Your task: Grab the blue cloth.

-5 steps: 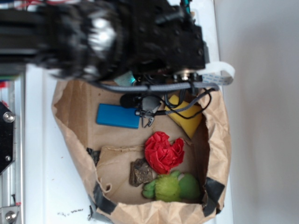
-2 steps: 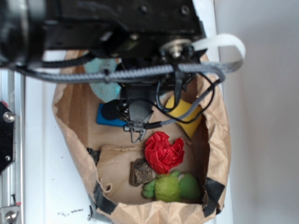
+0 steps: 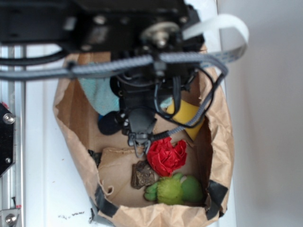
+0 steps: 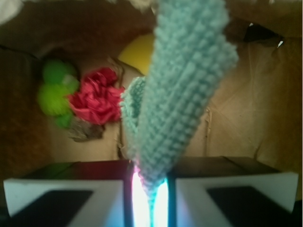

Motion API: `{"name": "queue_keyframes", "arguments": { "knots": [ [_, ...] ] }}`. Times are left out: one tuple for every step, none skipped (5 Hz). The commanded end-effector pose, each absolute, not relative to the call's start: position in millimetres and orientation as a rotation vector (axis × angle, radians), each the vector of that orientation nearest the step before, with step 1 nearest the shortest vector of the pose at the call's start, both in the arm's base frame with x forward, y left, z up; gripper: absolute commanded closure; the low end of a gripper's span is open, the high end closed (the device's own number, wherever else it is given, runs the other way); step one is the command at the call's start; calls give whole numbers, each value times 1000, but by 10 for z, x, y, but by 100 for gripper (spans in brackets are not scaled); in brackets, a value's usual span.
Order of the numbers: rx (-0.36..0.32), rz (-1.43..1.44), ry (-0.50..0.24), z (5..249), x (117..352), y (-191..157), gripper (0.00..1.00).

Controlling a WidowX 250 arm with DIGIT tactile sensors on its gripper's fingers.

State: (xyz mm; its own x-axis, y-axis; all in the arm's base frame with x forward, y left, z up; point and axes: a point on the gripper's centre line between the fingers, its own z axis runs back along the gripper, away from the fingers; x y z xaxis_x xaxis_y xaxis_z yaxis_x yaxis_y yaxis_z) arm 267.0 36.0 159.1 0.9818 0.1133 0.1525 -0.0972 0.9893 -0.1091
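Observation:
In the wrist view the blue cloth (image 4: 184, 85), a pale teal terry rag, hangs in a long fold straight out from my gripper (image 4: 150, 189). The jaws are shut on its narrow end, and it is lifted clear of the bag floor. From the exterior camera the black arm (image 3: 137, 94) covers the fingers. Part of the blue cloth (image 3: 99, 94) shows under the arm's left side, above the open paper bag (image 3: 220, 142).
On the bag floor lie a red crumpled piece (image 3: 165, 156), a green plush toy (image 3: 173, 189), a small brown block (image 3: 142, 174) and a yellow sponge (image 3: 187, 116). The bag's paper walls stand all round. Grey cables (image 3: 118, 66) loop across the arm.
The arm has come closer to the exterior camera and looms larger. More of the blue cloth shows beneath it, and the arm now covers the bright blue block.

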Motion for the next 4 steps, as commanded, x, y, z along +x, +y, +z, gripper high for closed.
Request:
{"name": "queue_keyframes", "arguments": {
  "knots": [
    [-95,117,-303,1953,2769,331,100],
    [-54,120,-342,1963,2776,303,100],
    [-41,107,-347,1982,2784,289,100],
    [-16,100,-350,1944,2816,274,100]
  ]
}}
